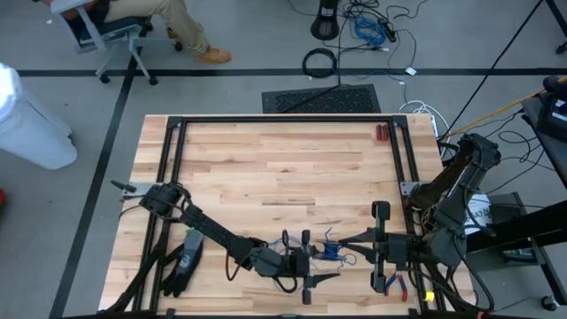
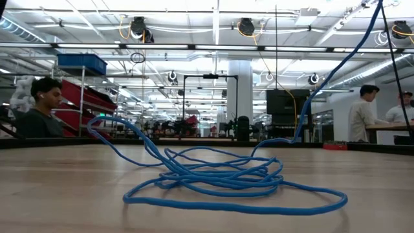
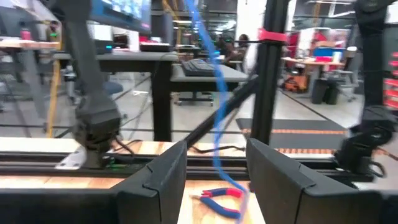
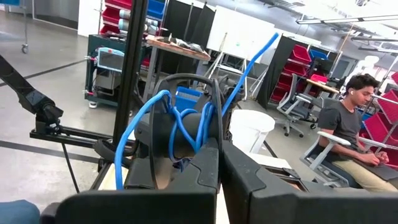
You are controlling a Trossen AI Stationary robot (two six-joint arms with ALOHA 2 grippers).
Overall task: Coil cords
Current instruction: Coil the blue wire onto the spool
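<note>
The cord is one thin blue wire. Most of it lies in a loose heap on the wooden table, near the front edge. One strand climbs steeply out of the low view. My right gripper is shut on the cord and points level toward the table's left. My left gripper faces it, open, with a strand running down between its two fingers. In the right wrist view, blue loops show in front of the left hand. My right gripper pinches the cord between its two shut fingers at their free ends, coming level from the table's right. The cord runs in a single strand from the hold down to the heap on the table. My left gripper: I cannot tell whether its fingers touch the strand between them.
Red-handled pliers lie on the table under my right arm. A black glove lies at the front left. A black frame runs around the table, with a small red item at the back right. People sit and stand beyond the table.
</note>
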